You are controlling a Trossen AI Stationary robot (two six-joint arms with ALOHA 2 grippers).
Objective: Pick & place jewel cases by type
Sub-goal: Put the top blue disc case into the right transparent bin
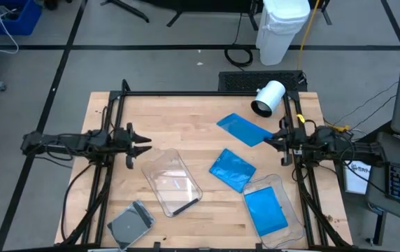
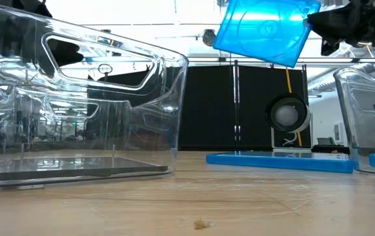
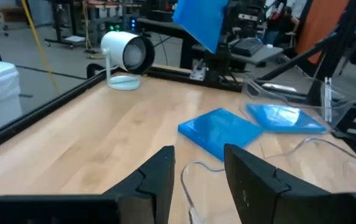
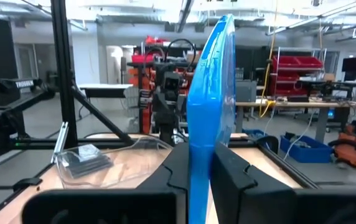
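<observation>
The sorting looks roughly half done, judging by where the cases lie. The right gripper (image 1: 278, 137) pinches one blue jewel case (image 1: 244, 129) by its edge and holds it up off the table, the case sticking out ahead of the fingertips. A second blue case (image 1: 232, 169) lies flat on the wood, below and a little ahead of that gripper, not yet sorted. A third blue case (image 1: 266, 211) already rests inside the clear tub (image 1: 294, 227) that sits near the right arm's side, well to one side of its fingertips. The left gripper (image 1: 146, 143) waits over the table with its fingers spread and nothing between them. Just ahead of it stands the other clear tub (image 1: 159, 164), with a dark case (image 1: 183, 206) at its far end. A grey case (image 1: 130, 224) lies on the table, beyond that tub's corner and apart from it. So the held blue case, the loose blue one and the grey one appear left to place.
</observation>
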